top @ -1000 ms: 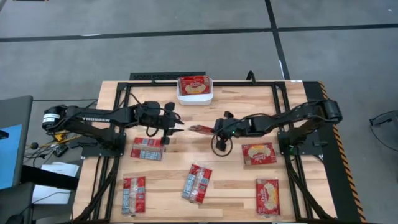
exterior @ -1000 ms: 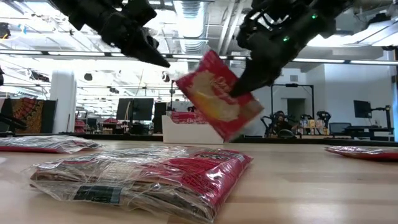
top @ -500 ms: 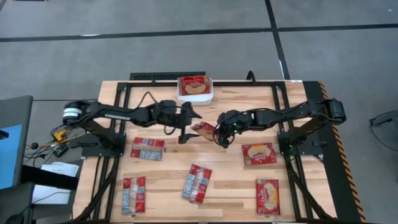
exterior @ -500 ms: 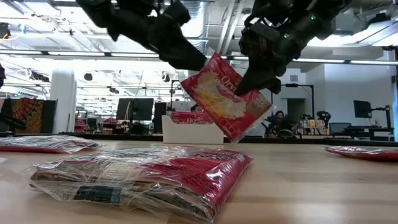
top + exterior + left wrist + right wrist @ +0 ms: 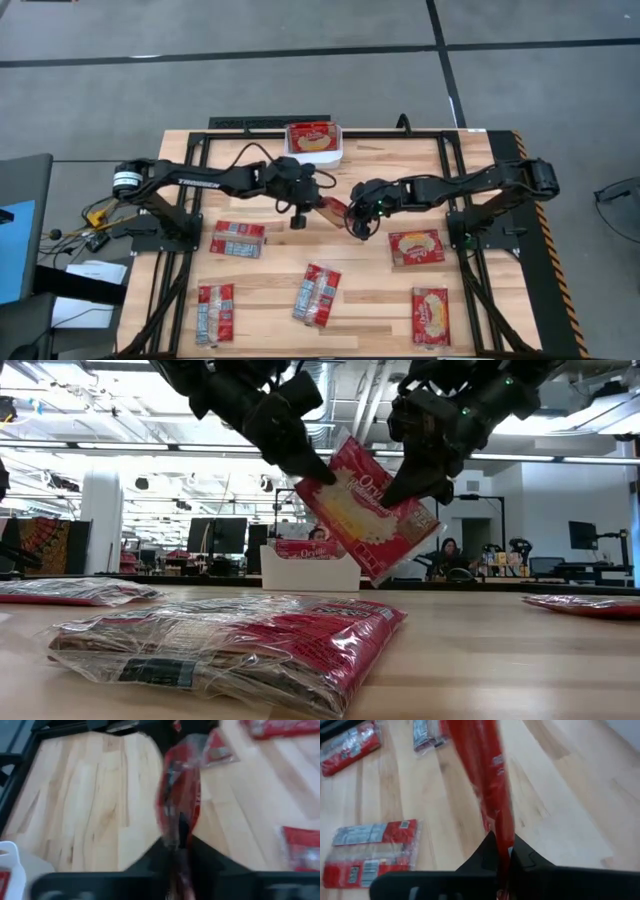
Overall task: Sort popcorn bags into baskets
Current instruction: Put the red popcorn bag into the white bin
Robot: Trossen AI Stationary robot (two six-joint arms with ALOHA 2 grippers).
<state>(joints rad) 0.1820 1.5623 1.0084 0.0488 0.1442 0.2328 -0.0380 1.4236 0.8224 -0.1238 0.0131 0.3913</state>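
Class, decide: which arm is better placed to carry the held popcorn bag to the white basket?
Left. Both grippers, left and right, pinch the popcorn bag, but the left arm lies nearer the white basket.

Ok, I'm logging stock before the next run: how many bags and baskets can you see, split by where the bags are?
bags on the table: 5
bag in the basket: 1
bag in the air: 1
basket: 1
Total: 7 bags, 1 basket
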